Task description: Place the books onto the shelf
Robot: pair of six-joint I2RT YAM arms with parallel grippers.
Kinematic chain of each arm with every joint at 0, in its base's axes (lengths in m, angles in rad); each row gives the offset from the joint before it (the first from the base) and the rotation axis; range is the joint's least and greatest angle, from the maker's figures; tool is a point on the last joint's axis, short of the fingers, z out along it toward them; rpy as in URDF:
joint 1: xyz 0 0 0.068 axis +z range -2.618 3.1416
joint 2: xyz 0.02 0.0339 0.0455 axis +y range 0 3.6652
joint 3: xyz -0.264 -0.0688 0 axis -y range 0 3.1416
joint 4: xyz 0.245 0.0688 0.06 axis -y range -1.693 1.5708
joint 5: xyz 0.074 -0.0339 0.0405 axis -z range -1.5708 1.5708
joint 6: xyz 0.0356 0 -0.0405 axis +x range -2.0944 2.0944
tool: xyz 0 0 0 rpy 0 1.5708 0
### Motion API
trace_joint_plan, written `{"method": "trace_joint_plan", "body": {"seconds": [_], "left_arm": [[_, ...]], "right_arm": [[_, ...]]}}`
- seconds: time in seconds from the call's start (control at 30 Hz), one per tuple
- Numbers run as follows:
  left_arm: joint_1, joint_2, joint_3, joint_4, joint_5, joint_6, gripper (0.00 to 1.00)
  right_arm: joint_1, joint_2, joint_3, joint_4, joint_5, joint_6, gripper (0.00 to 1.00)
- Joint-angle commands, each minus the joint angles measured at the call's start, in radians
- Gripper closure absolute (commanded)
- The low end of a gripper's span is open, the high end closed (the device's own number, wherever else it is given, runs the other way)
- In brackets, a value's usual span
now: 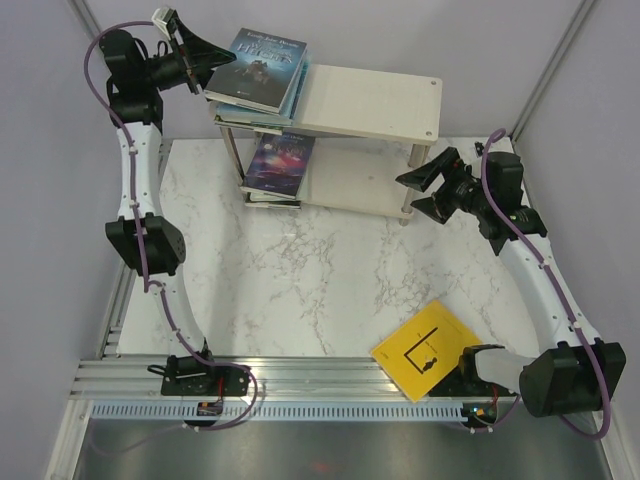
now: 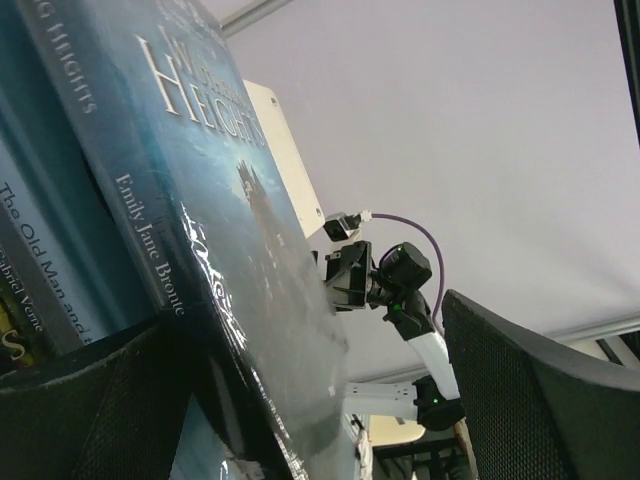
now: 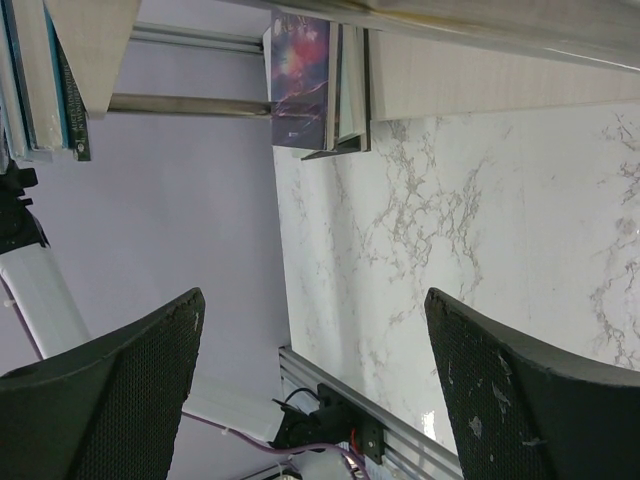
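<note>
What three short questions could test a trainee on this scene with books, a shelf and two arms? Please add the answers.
1. True or false: the yellow book is not on the shelf.
2. The purple book lies on which board? A upper, B lower.
3. Fill in: the right gripper is ____.
Key: 1 true; 2 B; 3 open.

Bright even light, soft shadows, close foreground blurred
</note>
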Motion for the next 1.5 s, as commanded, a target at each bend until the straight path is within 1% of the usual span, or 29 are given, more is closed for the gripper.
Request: {"method": "trace_joint_plan", "body": {"seconds": [0.0,0.03,0.17,0.2,0.23,0.27,0.33,0.37,0.4,0.67,0.77,0.93,1.13,1.23,1.27,1.33,1.37,1.4,1.47], "left_arm": [[-0.004,0.001,0.015,-0.049,-0.025,0.102,0.0],[-0.004,-0.001,0.017,-0.063,-0.028,0.113,0.0],[-0.004,-0.017,0.021,-0.181,-0.082,0.258,0.0],[-0.004,-0.021,0.024,-0.202,-0.112,0.286,0.0],[-0.004,-0.024,0.044,-0.275,-0.134,0.356,0.0],[-0.002,-0.025,0.055,-0.314,-0.19,0.398,0.0],[-0.004,-0.039,0.051,-0.388,-0.241,0.48,0.0],[-0.001,-0.053,0.035,-0.399,-0.261,0.501,0.0],[-0.002,-0.06,0.026,-0.405,-0.295,0.515,0.0],[-0.011,-0.103,0.011,-0.416,-0.409,0.57,0.0],[-0.013,-0.134,0.012,-0.419,-0.493,0.59,0.0],[-0.022,-0.156,0.009,-0.426,-0.541,0.605,0.0],[-0.07,-0.174,0.009,-0.443,-0.596,0.645,0.0],[-0.09,-0.221,0.006,-0.483,-0.692,0.712,0.0],[-0.09,-0.258,0.0,-0.497,-0.771,0.726,0.0],[-0.091,-0.3,-0.009,-0.528,-0.867,0.775,0.0],[-0.091,-0.321,-0.017,-0.543,-0.951,0.791,0.0],[-0.09,-0.364,-0.025,-0.543,-0.991,0.817,0.0],[-0.09,-0.399,-0.043,-0.554,-1.085,0.841,0.0]], "right_arm": [[0.005,-0.011,-0.005,0.029,0.008,-0.006,0.06],[0.005,-0.011,-0.006,0.029,0.008,-0.008,0.06],[0.004,-0.011,-0.012,0.029,0.008,-0.009,0.07],[0.005,-0.011,-0.015,0.027,0.008,-0.009,0.06],[0.005,-0.011,-0.015,0.029,0.008,-0.009,0.06],[0.004,-0.01,-0.018,0.029,0.006,-0.009,0.07],[0.005,-0.011,-0.022,0.027,0.006,-0.009,0.06],[0.005,-0.011,-0.02,0.027,0.005,-0.012,0.07],[0.005,-0.013,-0.02,0.026,0.005,-0.015,0.07],[0.004,-0.005,-0.035,0.022,0.009,-0.021,0.07],[0.005,0.004,-0.031,0.022,0.009,-0.024,0.07],[0.004,0.01,-0.04,0.022,0.012,-0.029,0.07],[0.005,0.007,-0.051,0.021,0.015,-0.037,0.07],[0.005,0.006,-0.037,0.016,0.02,-0.046,0.07],[0.005,0.007,-0.031,0.009,0.023,-0.058,0.07],[0.004,0.009,-0.017,-0.002,0.025,-0.072,0.07],[0.005,0.01,-0.003,-0.014,0.025,-0.08,0.07],[0.005,0.012,0.003,-0.022,0.025,-0.095,0.07],[0.007,0.015,0.02,-0.037,0.028,-0.106,0.07]]}}
